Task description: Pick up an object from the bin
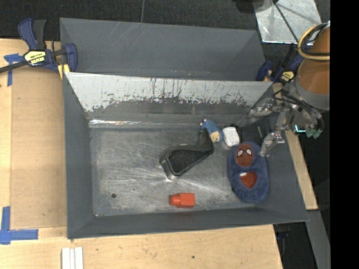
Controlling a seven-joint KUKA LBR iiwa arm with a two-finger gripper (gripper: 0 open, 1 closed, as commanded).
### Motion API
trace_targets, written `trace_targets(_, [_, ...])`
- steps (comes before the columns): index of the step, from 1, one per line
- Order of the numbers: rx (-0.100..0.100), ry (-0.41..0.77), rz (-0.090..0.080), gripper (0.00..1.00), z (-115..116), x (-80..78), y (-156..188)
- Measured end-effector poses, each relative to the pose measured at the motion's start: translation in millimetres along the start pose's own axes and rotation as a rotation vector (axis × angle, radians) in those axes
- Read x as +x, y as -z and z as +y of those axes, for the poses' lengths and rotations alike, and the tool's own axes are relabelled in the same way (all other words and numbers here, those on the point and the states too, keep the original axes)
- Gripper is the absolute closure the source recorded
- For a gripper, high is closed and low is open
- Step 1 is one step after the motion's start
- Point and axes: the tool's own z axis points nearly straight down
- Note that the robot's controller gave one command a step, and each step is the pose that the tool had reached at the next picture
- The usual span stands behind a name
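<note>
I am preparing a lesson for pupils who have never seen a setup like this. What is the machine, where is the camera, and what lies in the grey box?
The machine is a robot arm reaching in from the right, ending in a gripper. One camera looks down from above, slightly sideways. In the grey metal bin lie a blue slipper with a red face, a black handle-shaped tool, a red block, a white piece and a small blue-and-tan piece. The gripper hangs beside the slipper's far end. I cannot see it holding anything.

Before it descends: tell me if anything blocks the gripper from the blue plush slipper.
Nothing visible does. The gripper hangs by the upper right of the blue plush slipper; the white piece lies aside.
</note>
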Motion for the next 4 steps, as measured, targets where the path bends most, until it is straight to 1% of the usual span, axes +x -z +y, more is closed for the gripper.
trace_targets(1, [0.002,0.104,-0.023,0.00,12,0.7,-98])
trace_targets(2, [0.000,0.108,-0.015,1.00,13,1.8,-100])
trace_targets(3, [0.004,0.107,-0.016,1.00,17,5.2,-24])
trace_targets(4, [0.004,0.350,-0.011,1.00,30,-2.8,-92])
